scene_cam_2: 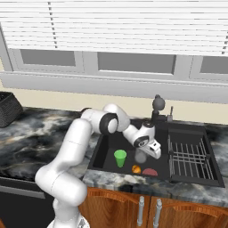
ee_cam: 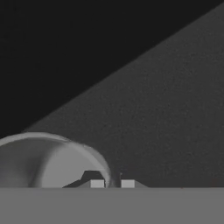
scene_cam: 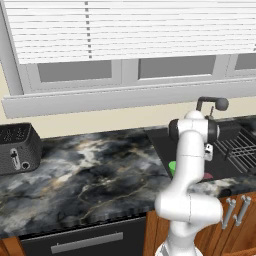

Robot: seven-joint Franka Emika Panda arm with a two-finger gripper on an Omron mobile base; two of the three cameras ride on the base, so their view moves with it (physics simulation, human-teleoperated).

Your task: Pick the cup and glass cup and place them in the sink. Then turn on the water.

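glass cup hangs pinched by its rim between our nearly closed gripper jaws, low inside the sink beside the cup, so we judge releasing it comes next, then the faucet.

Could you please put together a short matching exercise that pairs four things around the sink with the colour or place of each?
Things:
1. cup
2. glass cup
3. dish rack
4. toaster

Descriptions:
A. wire grid in the right part of the sink
B. bright green, standing in the basin
C. dark box on the counter, far left
D. see-through grey, its rim pinched by the gripper

Pairs: 1-B, 2-D, 3-A, 4-C
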